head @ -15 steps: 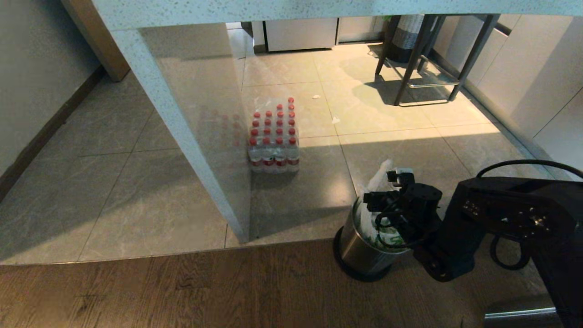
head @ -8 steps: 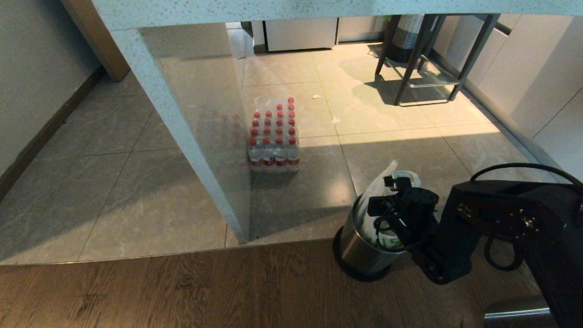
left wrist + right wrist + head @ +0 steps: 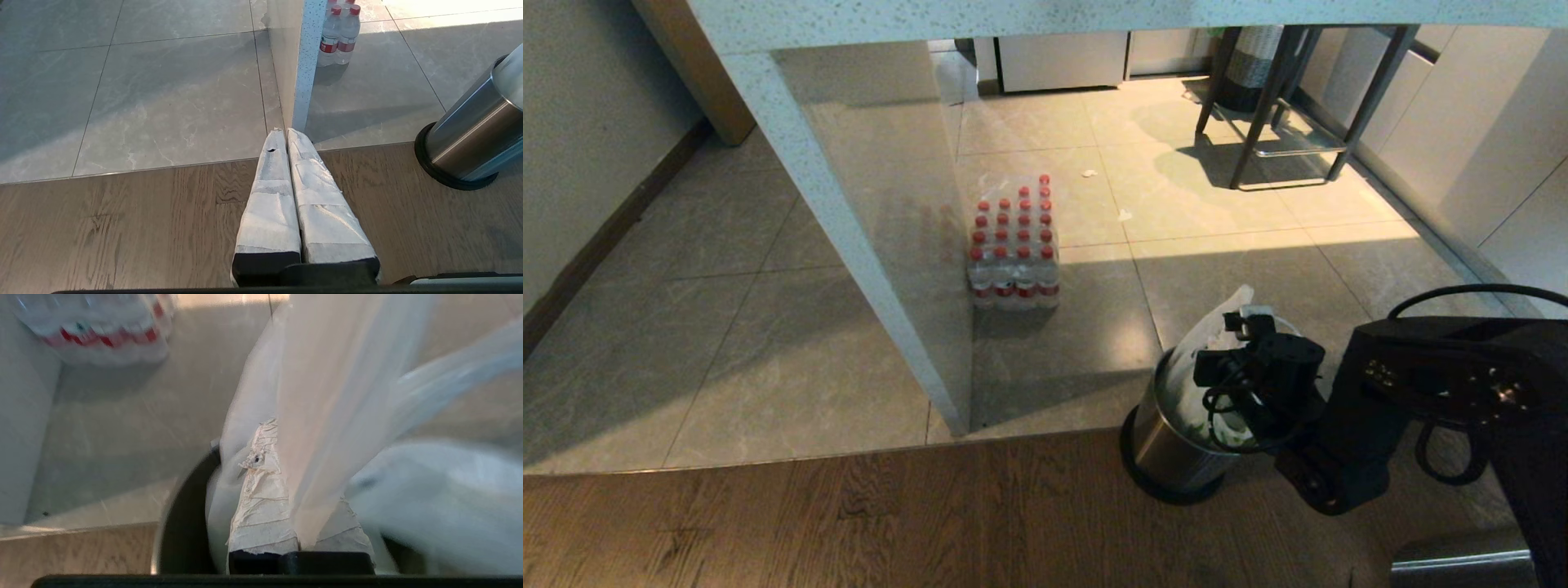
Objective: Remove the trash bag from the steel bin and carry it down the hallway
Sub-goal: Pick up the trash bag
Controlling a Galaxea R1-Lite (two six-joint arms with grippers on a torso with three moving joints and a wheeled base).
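The steel bin (image 3: 1168, 445) stands on the floor where the wood meets the tile, at the right. The trash bag (image 3: 1217, 314) is thin white plastic lining it, and its top stands pulled up above the rim. My right gripper (image 3: 1245, 320) reaches over the bin's mouth and is shut on the bag. In the right wrist view the bag (image 3: 327, 416) runs between the taped fingers (image 3: 261, 506), with the bin's black rim (image 3: 184, 518) below. In the left wrist view my left gripper (image 3: 286, 132) hangs shut and empty over the wood floor, with the bin (image 3: 470, 134) off to its side.
A speckled counter side panel (image 3: 874, 245) stands on the tile left of the bin. A wrapped pack of red-capped water bottles (image 3: 1013, 245) sits behind it. A dark-legged stool (image 3: 1282, 106) and white cabinets (image 3: 1486, 147) are at the back right.
My right gripper has gone from open to shut on the bag's top. The bag's top still stands about as high above the bin, and the arm has shifted slightly right.
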